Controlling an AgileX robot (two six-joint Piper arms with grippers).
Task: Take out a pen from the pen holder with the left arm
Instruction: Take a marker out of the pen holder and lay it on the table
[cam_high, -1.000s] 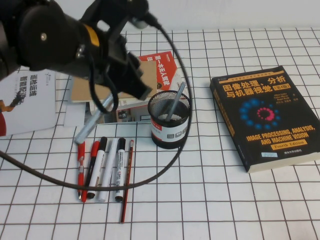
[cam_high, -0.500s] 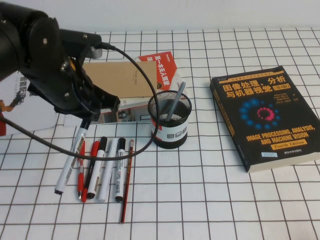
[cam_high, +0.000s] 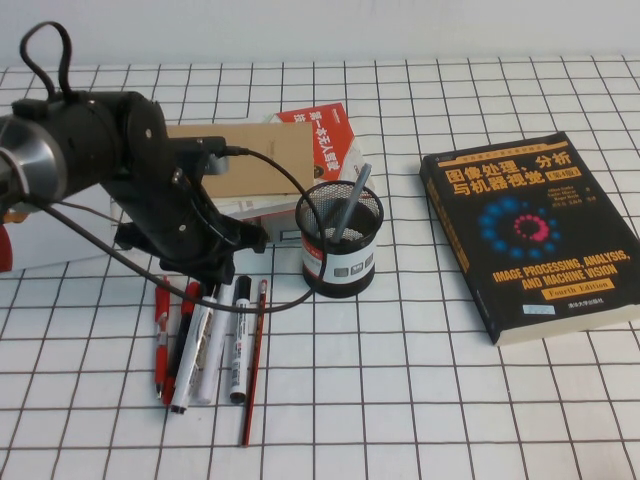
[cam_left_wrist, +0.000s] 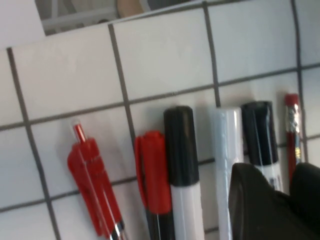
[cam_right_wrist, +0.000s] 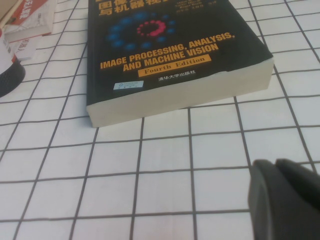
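Note:
The black mesh pen holder (cam_high: 340, 245) stands mid-table with one grey pen (cam_high: 348, 205) leaning in it. My left gripper (cam_high: 205, 283) is low over a row of pens just left of the holder, mostly hidden under its own arm. It is shut on a white marker (cam_high: 188, 365), which slants down across the row with its black end towards the table's front edge. In the left wrist view the dark fingers (cam_left_wrist: 260, 200) sit close together above the pens on the table. My right gripper (cam_right_wrist: 287, 200) hovers over bare grid cloth, shut and holding nothing.
The row holds a red pen (cam_high: 160, 335), a black-capped marker (cam_high: 240, 340) and a red pencil (cam_high: 254, 370). A brown notebook (cam_high: 255, 160) and a red book (cam_high: 325, 135) lie behind the holder. A thick black book (cam_high: 530, 235) lies to the right.
The left arm has swung down from above the holder to the pen row, carrying the marker. The marker now rests low across the pens on the table.

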